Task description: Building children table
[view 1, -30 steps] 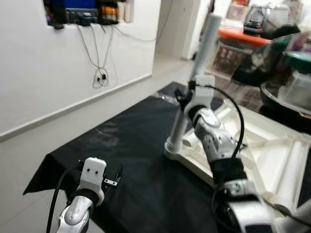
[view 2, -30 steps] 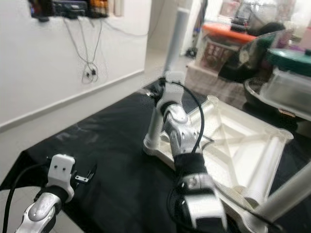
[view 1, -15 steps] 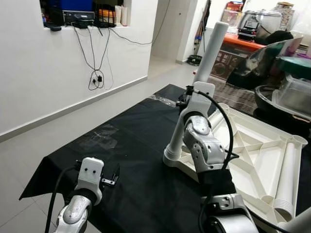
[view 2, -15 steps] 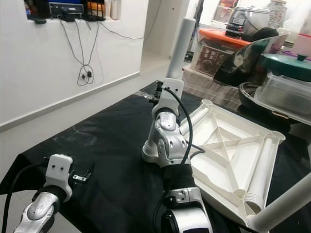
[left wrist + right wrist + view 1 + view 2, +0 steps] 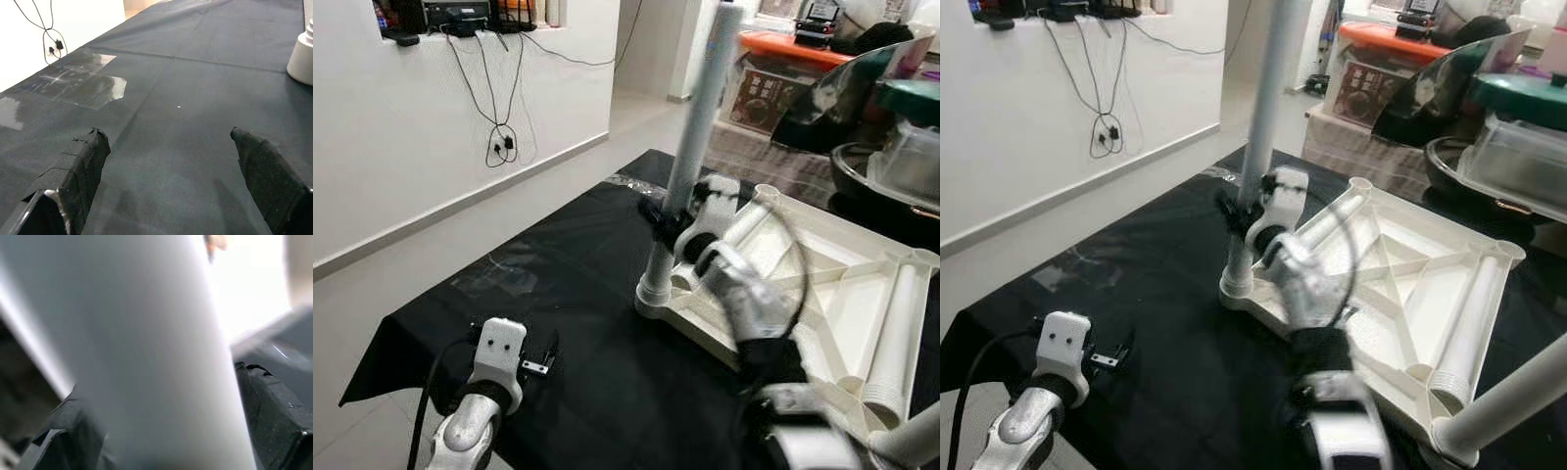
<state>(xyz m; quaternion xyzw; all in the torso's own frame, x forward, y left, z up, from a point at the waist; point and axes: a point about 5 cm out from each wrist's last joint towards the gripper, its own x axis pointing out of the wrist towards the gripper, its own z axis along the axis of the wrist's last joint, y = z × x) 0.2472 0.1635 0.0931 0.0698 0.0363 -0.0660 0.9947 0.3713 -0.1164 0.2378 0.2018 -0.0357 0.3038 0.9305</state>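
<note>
I read the upturned white tabletop as lying underside-up on the black cloth, which I take to cover a bench rather than the floor; one leg stands upright in the corner socket nearest the wall; my right hand is wrapped round its lower part, fingers pinching the tube from both sides.

Progress, as I judge it: first upright leg seated or nearly so, whether fully home I cannot tell; a second leg lies loose inside the frame along its far edge; a third white tube crosses the lower corner of the head views, apparently standing in the near socket; a fourth also lies loose inside the frame, so at least two corners look unfinished.

Left hand hovers low over the cloth, spread and empty, well apart from the table.

Count: one tabletop; four legs; two hands.
</note>
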